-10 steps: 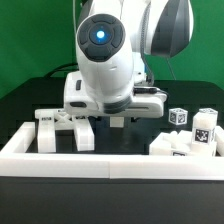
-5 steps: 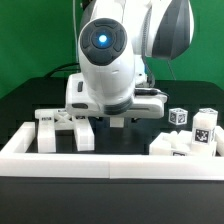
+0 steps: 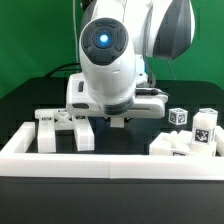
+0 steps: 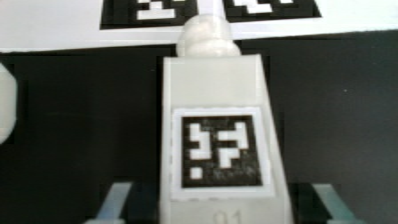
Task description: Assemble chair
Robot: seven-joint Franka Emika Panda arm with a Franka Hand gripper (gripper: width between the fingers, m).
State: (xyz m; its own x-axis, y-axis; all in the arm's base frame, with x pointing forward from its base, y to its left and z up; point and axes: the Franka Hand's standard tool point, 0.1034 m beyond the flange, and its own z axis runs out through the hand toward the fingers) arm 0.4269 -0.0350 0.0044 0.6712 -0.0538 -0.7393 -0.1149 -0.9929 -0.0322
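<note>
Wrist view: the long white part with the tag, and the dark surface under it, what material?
Chair part: looks like rigid white plastic with a matte finish; even colour, flat faces, rounded peg end, no grain. Tag: seemingly a printed sticker, lying flat in black and white on the face. Table: dark, matte, no reflections; could be cloth or coated board, too blurred to tell.

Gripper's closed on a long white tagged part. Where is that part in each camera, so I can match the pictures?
Wrist view: the long tagged part fills the middle, between the fingers, with its rounded end toward the marker board.
Exterior view: only its end shows, a small white block just below the gripper, centre.
Shared landmark: the gripper, low centre under the housing in the exterior view, clamping the part in the wrist view.
</note>
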